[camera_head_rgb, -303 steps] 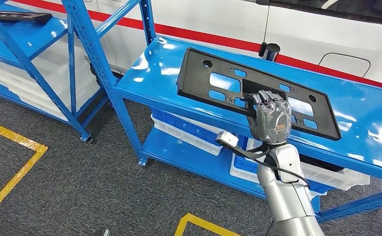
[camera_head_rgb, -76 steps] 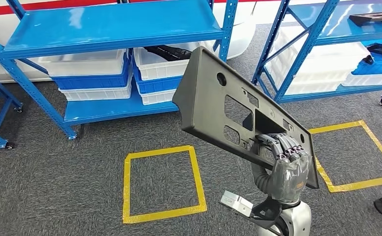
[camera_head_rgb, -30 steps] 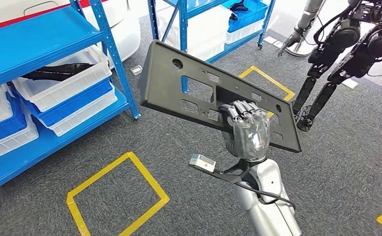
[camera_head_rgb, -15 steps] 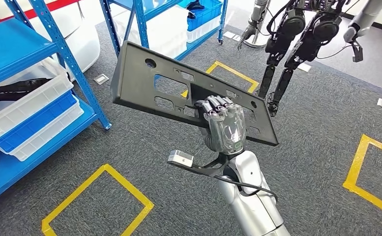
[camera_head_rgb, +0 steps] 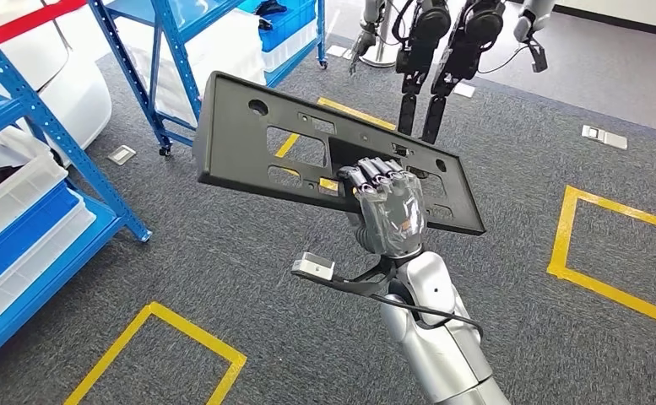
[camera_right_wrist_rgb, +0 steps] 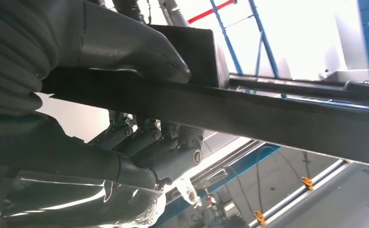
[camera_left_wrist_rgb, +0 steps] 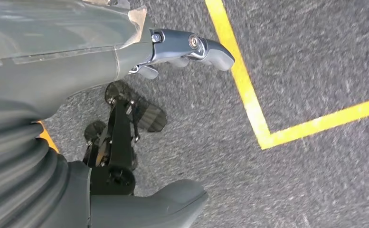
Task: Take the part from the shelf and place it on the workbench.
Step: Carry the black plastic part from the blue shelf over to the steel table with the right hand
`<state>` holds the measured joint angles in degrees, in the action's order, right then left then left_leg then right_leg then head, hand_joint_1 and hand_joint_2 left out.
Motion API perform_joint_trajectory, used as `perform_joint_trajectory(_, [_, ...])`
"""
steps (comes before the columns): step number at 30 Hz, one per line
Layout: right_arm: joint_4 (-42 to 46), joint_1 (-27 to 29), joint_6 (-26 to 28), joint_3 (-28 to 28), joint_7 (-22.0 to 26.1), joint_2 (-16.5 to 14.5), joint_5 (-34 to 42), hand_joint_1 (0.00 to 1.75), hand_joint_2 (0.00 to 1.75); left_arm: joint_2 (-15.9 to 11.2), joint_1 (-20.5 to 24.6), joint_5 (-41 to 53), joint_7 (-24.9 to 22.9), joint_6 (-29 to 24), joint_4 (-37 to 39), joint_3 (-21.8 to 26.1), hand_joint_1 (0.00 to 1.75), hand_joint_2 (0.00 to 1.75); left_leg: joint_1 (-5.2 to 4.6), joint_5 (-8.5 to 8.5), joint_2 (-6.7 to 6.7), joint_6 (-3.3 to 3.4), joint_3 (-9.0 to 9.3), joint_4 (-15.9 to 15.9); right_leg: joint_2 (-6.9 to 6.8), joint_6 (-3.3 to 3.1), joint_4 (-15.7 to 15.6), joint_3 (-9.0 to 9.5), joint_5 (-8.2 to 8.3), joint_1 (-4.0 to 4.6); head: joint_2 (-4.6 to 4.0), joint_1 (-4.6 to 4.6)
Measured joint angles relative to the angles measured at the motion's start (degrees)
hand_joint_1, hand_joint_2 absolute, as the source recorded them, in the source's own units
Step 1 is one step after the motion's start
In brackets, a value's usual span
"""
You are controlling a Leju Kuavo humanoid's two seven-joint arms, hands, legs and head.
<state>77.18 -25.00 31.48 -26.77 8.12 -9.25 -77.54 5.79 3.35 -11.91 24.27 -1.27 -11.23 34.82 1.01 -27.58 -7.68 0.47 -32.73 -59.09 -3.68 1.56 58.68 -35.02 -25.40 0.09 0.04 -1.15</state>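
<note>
My right hand grips the black part by its lower edge at the centre of the head view, fingers hooked over the rim, thumb pressed against the other face. The part is held up in the air, tilted, above grey carpet with yellow tape squares. My left hand hangs over the carpet, fingers loosely curled and holding nothing. Blue shelves with white bins stand at the left edge; another robot stands at the top of the frame
</note>
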Motion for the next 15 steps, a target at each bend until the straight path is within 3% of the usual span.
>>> perform_joint_trajectory(1, [0.1,0.1,0.0,0.1,-0.1,0.2,0.1,1.75,1.75,0.2,0.1,0.2,0.0,0.0,0.0,0.0,0.00,1.75,0.15,-0.23,0.20,-0.37,0.18,0.0,0.76,-0.37,-0.2,0.11,0.16,-0.36,0.00,0.07])
perform_joint_trajectory(2, [0.3,0.2,0.0,0.3,-0.2,0.5,0.2,1.75,1.75,0.4,0.2,0.5,0.1,0.1,0.0,0.0,0.00,1.75,0.31,-0.90,1.37,-0.65,0.05,-0.7,1.50,-0.84,-0.5,0.24,0.36,-0.75,0.00,0.17])
perform_joint_trajectory(4, [0.8,0.6,0.0,0.8,-0.4,0.9,0.2,1.75,1.75,0.7,0.0,1.4,0.2,0.6,-0.1,-0.1,0.00,1.75,0.57,-3.92,5.27,-0.93,-1.91,-5.4,2.94,-1.76,-0.9,0.53,0.75,-1.48,0.00,0.58])
perform_joint_trajectory(5, [1.2,1.0,-0.1,1.1,-0.5,1.2,0.0,1.75,1.75,0.8,-0.2,1.9,0.3,0.9,-0.1,-0.2,0.00,1.75,0.58,-5.86,6.74,-0.92,-3.71,-9.2,3.70,-2.06,-0.9,0.52,0.82,-1.38,0.00,0.70])
perform_joint_trajectory(7, [1.7,2.2,-0.1,1.6,-0.6,1.9,-0.4,1.75,1.75,0.8,-0.5,2.6,0.3,1.6,-0.1,-0.4,0.00,1.75,0.60,-7.83,7.71,-0.98,-6.91,-15.4,5.45,-2.23,-0.9,0.54,0.83,-1.21,0.00,0.83])
perform_joint_trajectory(8, [1.9,2.8,-0.1,1.9,-0.6,2.3,-0.5,1.75,1.75,0.8,-0.6,2.7,0.3,1.8,-0.1,-0.5,0.00,1.75,0.66,-7.22,7.82,-1.00,-7.40,-15.9,6.41,-2.22,-0.8,0.56,0.83,-1.19,0.00,0.85])
perform_joint_trajectory(10, [2.2,3.6,-0.1,2.3,-0.7,2.9,-0.7,1.75,1.75,0.7,-0.6,2.9,0.3,1.9,-0.1,-0.6,0.00,1.75,1.02,-3.27,8.61,-1.09,-5.30,-10.4,8.28,-2.15,-0.6,0.59,0.80,-1.28,0.00,0.90])
perform_joint_trajectory(12, [2.5,3.8,0.0,2.6,-1.0,3.3,-1.0,1.75,1.75,0.6,-0.6,3.2,0.3,2.1,-0.1,-0.7,0.00,1.75,1.55,-0.23,11.52,-1.28,-2.42,-3.6,9.89,-1.76,-0.1,0.22,0.67,-1.11,0.00,0.85])
perform_joint_trajectory(14, [3.0,4.2,0.2,2.8,-1.4,3.9,-1.3,1.75,1.75,0.6,-0.6,3.9,0.1,2.4,0.0,-0.9,0.00,1.75,1.42,0.22,13.02,-1.14,-1.46,-1.1,11.21,-0.89,0.1,-0.47,0.78,-1.07,0.00,0.80])
perform_joint_trajectory(15, [3.3,4.5,0.3,3.1,-1.7,4.3,-1.5,1.75,1.75,0.6,-0.5,4.2,0.0,2.5,0.0,-1.0,0.00,1.75,1.15,0.27,12.37,-0.78,-1.34,-0.9,11.92,-0.36,-0.1,-0.85,0.95,-1.13,0.00,0.79])
